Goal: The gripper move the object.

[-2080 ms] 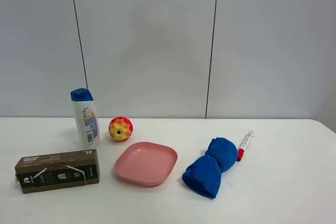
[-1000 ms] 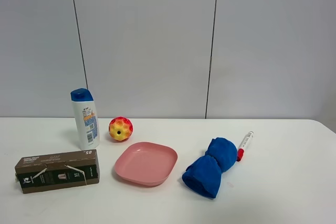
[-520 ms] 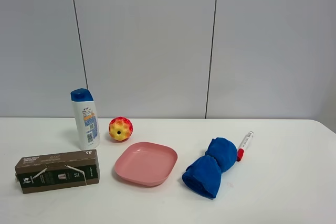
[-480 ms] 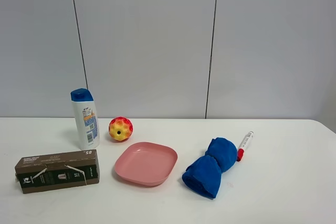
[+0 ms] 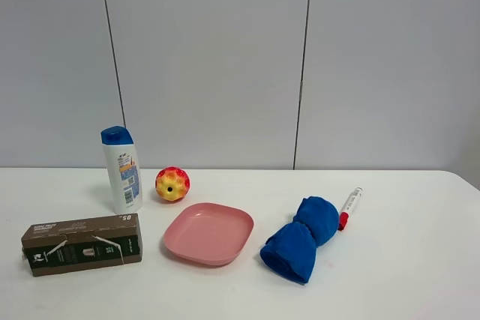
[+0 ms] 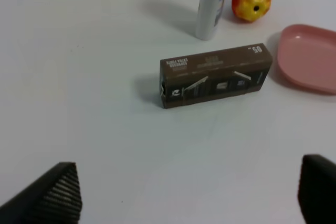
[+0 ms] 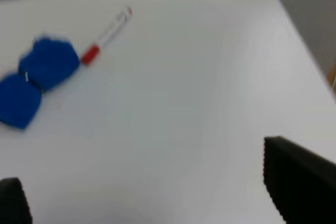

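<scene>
The tall white shampoo bottle (image 5: 122, 169) with a blue cap and a blue-orange label stands upright at the back left of the white table (image 5: 390, 282). Its lower body also shows in the left wrist view (image 6: 212, 3), beyond the brown box. Neither arm shows in the exterior high view. My left gripper (image 6: 189, 195) is open and empty, its fingertips (image 6: 60, 190) wide apart, well short of the bottle. My right gripper (image 7: 152, 195) is open and empty over bare table on the right side, with its fingers (image 7: 296, 179) far apart.
A brown carton (image 5: 81, 244) lies in front of the bottle. A red-yellow ball (image 5: 172, 183) sits beside the bottle. A pink plate (image 5: 209, 232) is at the middle, with a blue cloth (image 5: 301, 238) and a red-capped marker (image 5: 349, 207) to its right.
A small dark shape at the top edge of the exterior high view is gone. Nothing on the table has moved.
</scene>
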Robot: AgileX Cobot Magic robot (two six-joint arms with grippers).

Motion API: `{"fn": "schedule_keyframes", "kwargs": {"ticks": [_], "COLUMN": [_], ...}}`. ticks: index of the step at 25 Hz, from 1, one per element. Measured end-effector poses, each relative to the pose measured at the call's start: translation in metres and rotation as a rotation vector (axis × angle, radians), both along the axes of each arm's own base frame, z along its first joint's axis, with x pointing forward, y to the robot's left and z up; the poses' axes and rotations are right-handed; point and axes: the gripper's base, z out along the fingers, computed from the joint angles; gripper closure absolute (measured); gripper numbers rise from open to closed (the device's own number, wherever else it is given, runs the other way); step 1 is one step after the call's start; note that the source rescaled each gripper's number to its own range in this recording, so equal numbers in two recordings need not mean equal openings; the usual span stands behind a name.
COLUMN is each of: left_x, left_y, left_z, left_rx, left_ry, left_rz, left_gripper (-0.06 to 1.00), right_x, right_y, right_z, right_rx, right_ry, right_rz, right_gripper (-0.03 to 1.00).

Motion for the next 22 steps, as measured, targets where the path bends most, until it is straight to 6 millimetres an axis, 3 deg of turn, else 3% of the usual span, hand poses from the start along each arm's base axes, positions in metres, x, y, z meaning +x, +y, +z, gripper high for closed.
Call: {"fn": "schedule_keyframes", "kwargs": {"ticks": [22], "left_x": [0.0000], "left_y": [0.0000], "left_z": [0.0000], "left_rx": [0.000], "left_ry": [0.000], "left_rz": [0.000], "left_gripper": [-0.06], "right_x": [0.0059], "right_y": [0.0006], "right_z": [-0.0045], "right_rx": [0.016], "right_ry": [-0.019], "right_rz": [-0.002], "right_gripper": [0.23]}}
